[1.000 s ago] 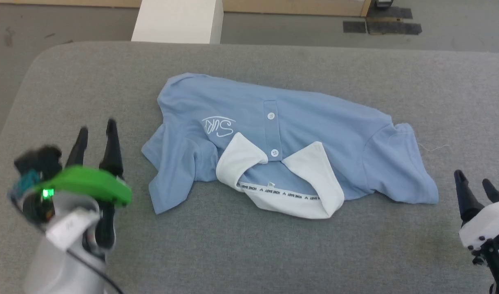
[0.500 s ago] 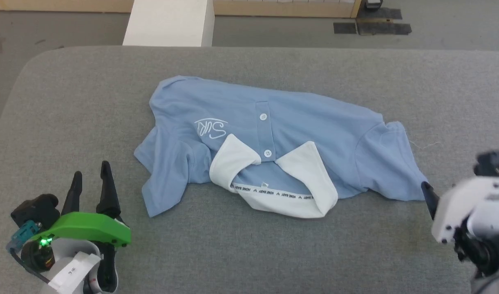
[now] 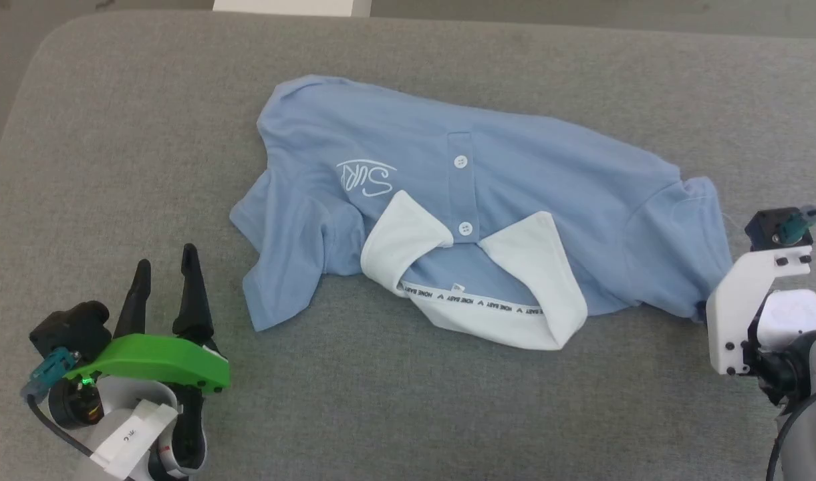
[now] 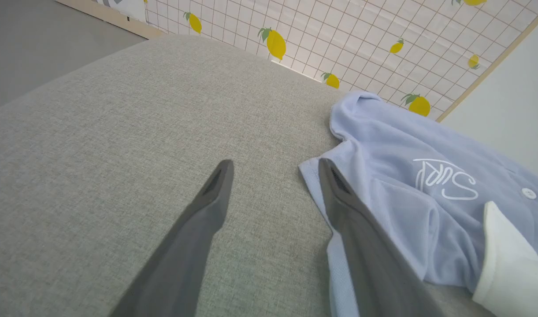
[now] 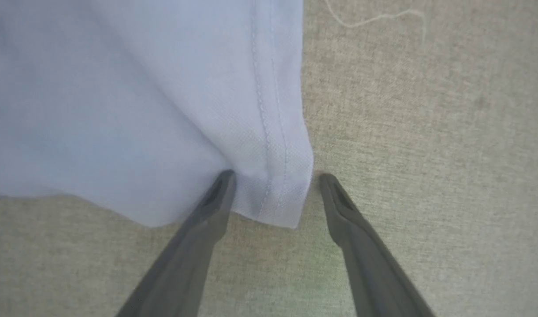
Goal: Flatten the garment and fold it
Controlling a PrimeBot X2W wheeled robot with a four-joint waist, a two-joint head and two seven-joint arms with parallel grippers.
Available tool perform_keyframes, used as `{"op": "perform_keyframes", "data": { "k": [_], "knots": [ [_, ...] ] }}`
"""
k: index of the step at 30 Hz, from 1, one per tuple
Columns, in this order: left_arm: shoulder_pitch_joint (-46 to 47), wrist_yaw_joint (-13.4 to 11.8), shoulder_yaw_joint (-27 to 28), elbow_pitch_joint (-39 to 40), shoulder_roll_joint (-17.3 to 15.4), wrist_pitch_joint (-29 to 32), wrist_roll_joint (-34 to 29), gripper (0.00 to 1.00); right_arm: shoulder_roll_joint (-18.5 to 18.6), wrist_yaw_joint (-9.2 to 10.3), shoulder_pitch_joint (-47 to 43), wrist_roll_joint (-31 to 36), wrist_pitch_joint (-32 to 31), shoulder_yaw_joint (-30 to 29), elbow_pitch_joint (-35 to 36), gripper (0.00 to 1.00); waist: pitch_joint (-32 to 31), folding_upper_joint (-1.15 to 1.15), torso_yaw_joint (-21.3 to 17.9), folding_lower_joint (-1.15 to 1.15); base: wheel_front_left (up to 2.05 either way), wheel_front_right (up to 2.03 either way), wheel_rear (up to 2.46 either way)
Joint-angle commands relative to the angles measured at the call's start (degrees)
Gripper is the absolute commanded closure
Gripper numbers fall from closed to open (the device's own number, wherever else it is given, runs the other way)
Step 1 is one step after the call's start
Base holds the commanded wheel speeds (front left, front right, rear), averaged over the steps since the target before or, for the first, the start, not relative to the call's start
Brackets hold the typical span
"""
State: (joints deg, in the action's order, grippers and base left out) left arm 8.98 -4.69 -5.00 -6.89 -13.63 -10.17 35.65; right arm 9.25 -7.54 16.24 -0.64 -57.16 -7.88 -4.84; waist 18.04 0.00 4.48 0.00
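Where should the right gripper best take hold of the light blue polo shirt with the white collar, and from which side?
Take the stitched hem corner at the right end of the light blue polo shirt. It sticks out flat on the grey fabric surface, between the open fingers of the right gripper, so coming low from the near side seems best.
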Motion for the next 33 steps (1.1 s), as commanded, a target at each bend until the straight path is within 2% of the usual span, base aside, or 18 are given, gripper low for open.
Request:
{"op": "perform_keyframes", "data": {
  "k": [1, 4, 5, 6, 7, 13, 16, 19, 24, 28, 33],
  "knots": [
    [1.0, -0.1, -0.2, 0.0, 0.3, 0.0, 0.4, 0.0, -0.1, 0.05, -0.7, -0.3, -0.9, 1.5, -2.1, 0.0, 1.1, 0.0, 0.8, 0.0, 0.0, 0.0, 0.0],
    [1.2, 0.0, -0.3, -0.5, 0.3, 0.1, 0.7, 0.0, 0.6, 0.05, -1.1, -1.4, -1.9, 3.5, -3.0, 0.0, 1.4, 0.0, 0.8, 0.0, 0.0, 0.0, 0.0],
    [1.3, 0.0, -0.3, -0.5, 0.4, 0.1, 0.8, 0.0, 0.8, 0.05, -1.2, -1.8, -2.4, 4.0, -3.2, 0.24, 1.4, 0.0, 0.8, 0.0, 0.0, 0.0, 0.0],
    [1.3, 0.0, -0.4, -0.6, 0.4, 0.1, 0.8, 0.0, 1.0, 0.05, -1.3, -2.2, -2.8, 4.2, -3.2, 0.66, 1.3, 0.0, 0.8, 0.0, 0.0, 0.0, 0.0],
    [1.3, 0.0, -0.4, -0.6, 0.4, 0.2, 0.8, 0.0, 1.3, 0.05, -1.2, -2.7, -2.9, 4.5, -3.1, 1.0, 1.3, 0.0, 0.7, 0.0, 0.0, 0.0, 0.0],
    [1.2, -0.4, -0.5, -0.7, 0.0, 1.0, 1.1, 0.0, 2.4, 0.05, -1.1, -4.5, -1.1, 2.6, -1.3, 1.0, -0.1, 0.0, 0.4, 0.0, 0.0, 0.0, 0.0],
    [0.8, -1.2, -0.8, -0.5, -1.0, 3.9, 1.2, 0.0, 1.8, 0.05, -1.1, -4.7, 0.3, 0.6, -0.2, 1.0, -1.1, 0.0, 0.3, 0.0, 0.0, 0.0, 0.0],
    [0.9, -2.4, -2.0, 1.5, -2.8, 10.6, 1.4, 0.0, 1.1, 0.05, -1.7, -4.7, 0.9, -0.8, 1.1, 1.0, -1.9, 0.0, 0.4, 0.0, 0.0, 0.0, 0.0],
    [2.2, -5.3, -5.9, 6.7, -6.7, 27.0, 1.6, 0.0, 0.4, 0.05, -2.6, -4.8, 0.6, -1.5, 2.5, 1.0, -2.3, 0.0, 0.5, 0.0, 0.0, 0.0, 0.0],
    [3.8, -6.4, -9.8, 10.8, -8.7, 38.0, 1.5, 0.0, -0.1, 0.05, -3.2, -4.7, 0.6, -1.6, 3.0, 1.0, -2.0, 0.0, 0.3, 0.0, 0.0, 0.0, 0.0],
    [5.7, -7.0, -13.8, 13.0, -9.7, 46.5, 1.1, 0.0, -0.5, 0.05, -3.2, -4.6, 0.5, -1.6, 3.6, 1.0, -1.0, 0.0, -0.1, 0.0, 0.0, 0.0, 0.0]
  ]
}}
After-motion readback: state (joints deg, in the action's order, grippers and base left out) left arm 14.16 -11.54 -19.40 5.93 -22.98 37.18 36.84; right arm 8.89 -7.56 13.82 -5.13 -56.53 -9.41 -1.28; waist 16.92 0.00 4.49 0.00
